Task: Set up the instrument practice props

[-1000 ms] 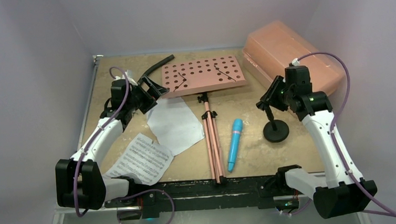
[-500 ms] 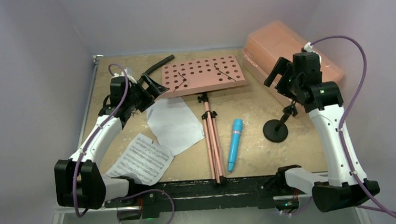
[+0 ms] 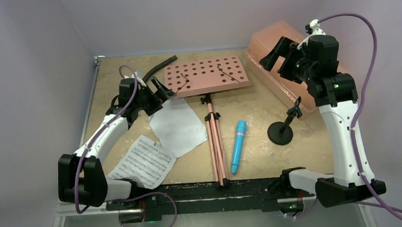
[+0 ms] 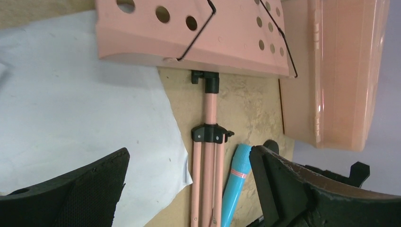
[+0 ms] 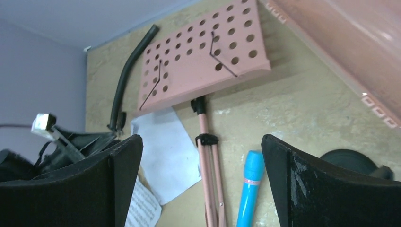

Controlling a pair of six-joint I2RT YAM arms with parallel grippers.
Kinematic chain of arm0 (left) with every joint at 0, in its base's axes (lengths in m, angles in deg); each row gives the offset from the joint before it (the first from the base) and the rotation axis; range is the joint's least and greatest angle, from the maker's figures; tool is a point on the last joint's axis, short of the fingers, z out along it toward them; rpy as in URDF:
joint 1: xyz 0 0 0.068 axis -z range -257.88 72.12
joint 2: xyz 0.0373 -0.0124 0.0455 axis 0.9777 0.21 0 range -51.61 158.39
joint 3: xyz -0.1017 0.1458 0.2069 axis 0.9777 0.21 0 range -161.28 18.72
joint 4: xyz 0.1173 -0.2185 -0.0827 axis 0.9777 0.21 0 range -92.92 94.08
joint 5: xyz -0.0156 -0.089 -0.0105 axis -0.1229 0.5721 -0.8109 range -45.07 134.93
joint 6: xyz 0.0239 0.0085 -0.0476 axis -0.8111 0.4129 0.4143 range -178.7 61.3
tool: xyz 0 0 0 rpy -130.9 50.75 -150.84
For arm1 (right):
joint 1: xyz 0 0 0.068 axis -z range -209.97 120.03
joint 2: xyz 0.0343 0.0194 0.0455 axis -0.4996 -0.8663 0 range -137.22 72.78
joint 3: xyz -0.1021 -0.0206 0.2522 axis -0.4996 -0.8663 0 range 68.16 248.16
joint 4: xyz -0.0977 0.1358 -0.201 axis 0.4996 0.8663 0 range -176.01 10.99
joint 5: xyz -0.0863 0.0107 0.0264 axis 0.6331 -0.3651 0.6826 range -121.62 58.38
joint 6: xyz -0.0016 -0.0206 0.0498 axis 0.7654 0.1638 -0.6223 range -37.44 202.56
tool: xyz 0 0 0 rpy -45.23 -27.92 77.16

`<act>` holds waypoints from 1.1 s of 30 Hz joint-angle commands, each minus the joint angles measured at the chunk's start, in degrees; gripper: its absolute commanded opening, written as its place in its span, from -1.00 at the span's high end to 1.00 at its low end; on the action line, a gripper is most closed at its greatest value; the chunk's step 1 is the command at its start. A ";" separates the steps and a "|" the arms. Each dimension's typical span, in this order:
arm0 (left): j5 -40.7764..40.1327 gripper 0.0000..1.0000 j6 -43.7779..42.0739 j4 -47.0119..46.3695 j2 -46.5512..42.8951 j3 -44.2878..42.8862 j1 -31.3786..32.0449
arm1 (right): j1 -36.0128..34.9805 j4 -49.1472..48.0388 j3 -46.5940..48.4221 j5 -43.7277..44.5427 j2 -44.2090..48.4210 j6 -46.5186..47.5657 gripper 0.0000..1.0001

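The pink music stand (image 3: 207, 75) lies flat, its folded legs (image 3: 216, 144) pointing toward the arms. Left of it lie a blank white page (image 3: 177, 126) and a printed page (image 3: 143, 161). The blue microphone (image 3: 238, 145) lies right of the legs, and the black mic stand (image 3: 280, 133) is upright on its round base. My left gripper (image 3: 161, 89) is open at the stand's left corner, above the page (image 4: 71, 109), holding nothing. My right gripper (image 3: 276, 55) hangs open and empty, high above the mic stand.
A curved black hose (image 3: 158, 67) lies at the back left, behind the left gripper. The large translucent pink box (image 3: 285, 43) fills the back right corner, just behind the right gripper. Grey walls close in the table on three sides.
The right gripper opened off the mic stand's top and rose back toward the pink box; the mic stand stays upright. The left gripper barely moved beside the music stand.
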 commanded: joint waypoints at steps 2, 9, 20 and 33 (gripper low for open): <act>0.90 -0.95 1.68 -2.06 3.89 0.01 7.05 | -0.06 -5.27 -5.66 -14.88 -1.99 1.98 -0.95; -1.67 -0.89 2.81 0.16 10.77 -3.10 16.62 | -3.47 -10.05 -14.22 -22.07 -4.19 0.17 -0.95; -14.00 -0.79 -1.87 18.82 25.58 -20.81 30.34 | -7.89 -15.94 -20.57 -24.09 -7.83 -6.98 -0.95; -20.11 -0.54 -0.69 27.17 37.01 -30.61 37.56 | -7.62 -15.54 -12.94 -16.53 -8.25 -9.85 -0.96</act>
